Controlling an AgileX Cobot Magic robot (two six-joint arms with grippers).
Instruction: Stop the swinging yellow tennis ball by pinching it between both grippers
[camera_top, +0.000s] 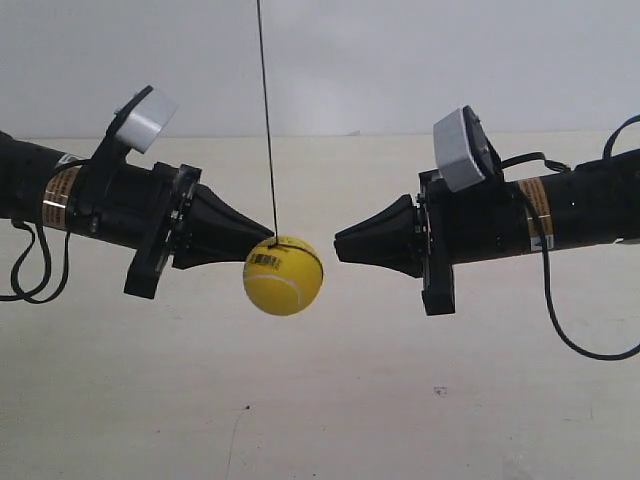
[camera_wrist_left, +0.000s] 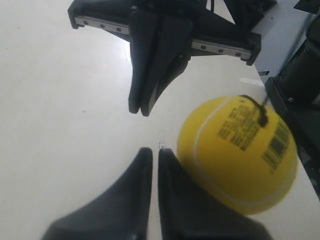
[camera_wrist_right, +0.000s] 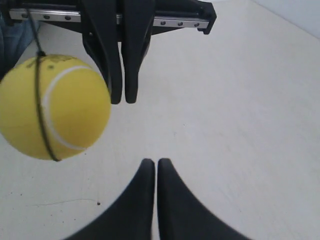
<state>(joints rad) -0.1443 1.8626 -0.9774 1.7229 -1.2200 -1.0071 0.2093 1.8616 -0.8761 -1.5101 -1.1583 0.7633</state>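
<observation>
The yellow tennis ball (camera_top: 283, 275) hangs on a thin dark string (camera_top: 267, 120) between the two arms, its barcode facing the exterior camera. My left gripper (camera_top: 268, 238), on the arm at the exterior view's left, is shut, and its tip rests against the ball's upper side. In the left wrist view the ball (camera_wrist_left: 237, 155) lies against one finger of that gripper (camera_wrist_left: 151, 150). My right gripper (camera_top: 338, 243) is shut too, a short gap away from the ball. In the right wrist view the ball (camera_wrist_right: 52, 107) sits off to one side, far from its tips (camera_wrist_right: 152, 161).
A pale tabletop (camera_top: 400, 400) lies below, with a grey wall behind it. Black cables loop down from both arms (camera_top: 580, 330) (camera_top: 30, 270). Dark equipment (camera_wrist_left: 300, 75) stands at the table's edge in the left wrist view.
</observation>
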